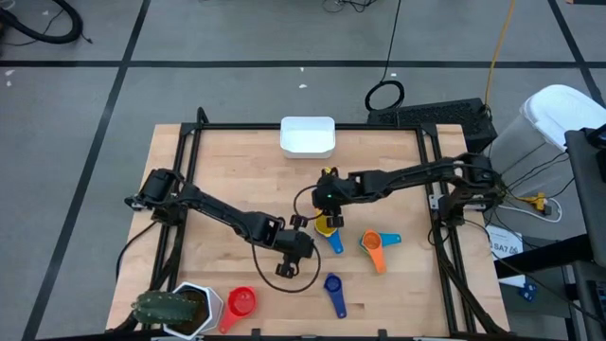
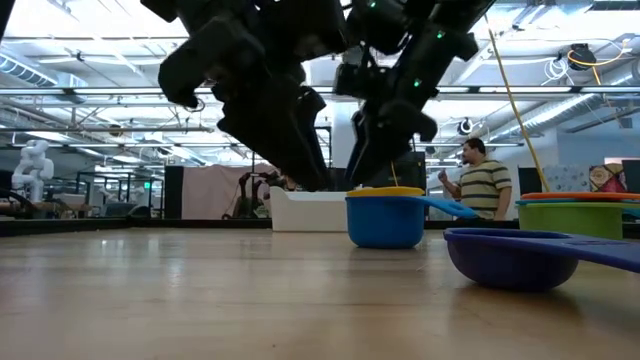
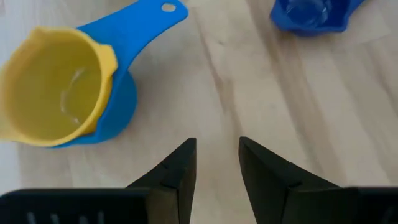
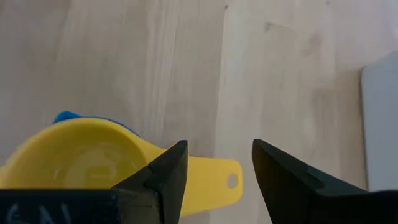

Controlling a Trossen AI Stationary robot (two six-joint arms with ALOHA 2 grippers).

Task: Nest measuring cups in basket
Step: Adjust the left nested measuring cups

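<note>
Pale wooden table (image 1: 227,161) on a grey taped floor; white basket (image 1: 308,136) at its far edge; yellow cup (image 1: 328,226) nested in a blue cup (image 1: 333,241) mid-table; right gripper (image 4: 214,165) spread above the yellow handle; left gripper (image 3: 217,162) parted, empty; person (image 2: 484,180) beyond.

Overhead and table-level views share the yellow cup (image 1: 327,225), wrists close.

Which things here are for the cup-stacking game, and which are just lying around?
For the job:
- yellow plastic cup nested in light-blue plastic cup
- orange-in-teal cups
- dark-blue cup
- red cup
- white rectangular plastic basket

Lying about:
- white hexagonal plant pot
</note>
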